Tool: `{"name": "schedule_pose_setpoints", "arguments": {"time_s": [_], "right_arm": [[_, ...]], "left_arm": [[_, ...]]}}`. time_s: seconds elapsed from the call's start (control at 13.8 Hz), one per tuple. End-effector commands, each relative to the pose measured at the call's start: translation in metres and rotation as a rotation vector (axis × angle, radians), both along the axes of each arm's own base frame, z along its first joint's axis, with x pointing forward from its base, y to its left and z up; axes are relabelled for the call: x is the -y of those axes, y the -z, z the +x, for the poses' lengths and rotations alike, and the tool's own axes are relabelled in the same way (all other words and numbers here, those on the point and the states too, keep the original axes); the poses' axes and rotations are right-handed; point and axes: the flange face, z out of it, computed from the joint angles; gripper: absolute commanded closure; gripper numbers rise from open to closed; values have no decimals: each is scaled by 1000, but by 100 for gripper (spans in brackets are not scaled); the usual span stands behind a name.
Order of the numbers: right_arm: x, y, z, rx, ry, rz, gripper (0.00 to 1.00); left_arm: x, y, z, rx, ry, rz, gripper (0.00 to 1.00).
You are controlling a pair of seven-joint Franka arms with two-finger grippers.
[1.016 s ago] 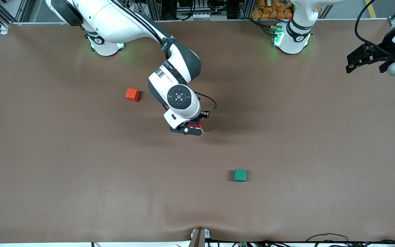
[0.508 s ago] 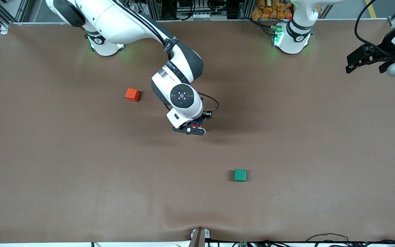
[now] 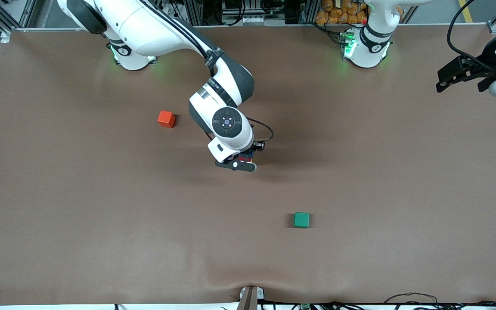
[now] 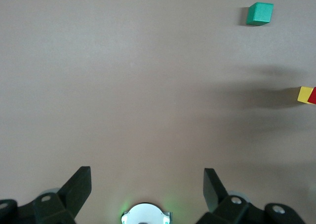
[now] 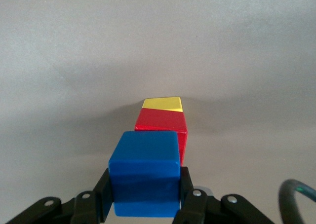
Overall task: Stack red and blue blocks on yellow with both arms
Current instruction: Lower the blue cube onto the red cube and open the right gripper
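— Two cubes look stacked already: from the front, the right gripper [image 3: 240,162] hangs over mid-table, well in from every edge. An orange-red cube [image 3: 166,119] and green cube [image 3: 302,219] lie apart, unused.

— And the left gripper [image 3: 454,75]?

— Waiting over its arm's end of the table. Left wrist view: fingers [image 4: 76,189] spread wide, empty.

— Right wrist view?

— Fingers clamped on the blue cube [image 5: 144,177], held above the red cube [image 5: 161,129], which sits on the yellow cube [image 5: 163,104]. Only placing blue remains, I'd judge.
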Motion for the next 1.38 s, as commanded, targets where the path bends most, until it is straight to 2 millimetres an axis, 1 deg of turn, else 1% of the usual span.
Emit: {"name": "schedule_pose_setpoints", "arguments": {"time_s": [0.0, 0.44, 0.51, 0.58, 0.65, 0.73, 0.8, 1.02, 1.31], "right_arm": [[0, -5, 0, 14, 13, -13, 100], [3, -4, 3, 9, 67, -28, 100], [3, -4, 2, 10, 75, -29, 94], [2, -2, 1, 5, 86, -34, 79], [3, 1, 0, 2, 97, -39, 73], [3, 2, -1, 1, 98, -40, 57], [3, 2, -1, 0, 94, -43, 1], [4, 0, 0, 6, 88, -44, 0], [9, -11, 2, -6, 86, -51, 0]], "left_arm": [[-3, -5, -7, 12, 11, 4, 0], [-3, -6, -7, 13, 11, 4, 0], [-2, -6, -7, 13, 12, 4, 0], [-2, -6, -7, 13, 12, 4, 0], [-2, -7, -7, 15, 12, 4, 0], [-2, -7, -7, 16, 12, 4, 0], [-2, -8, -8, 18, 12, 4, 0], [-3, -8, -8, 18, 12, 4, 0], [-2, -9, -8, 19, 14, 3, 0]]}}
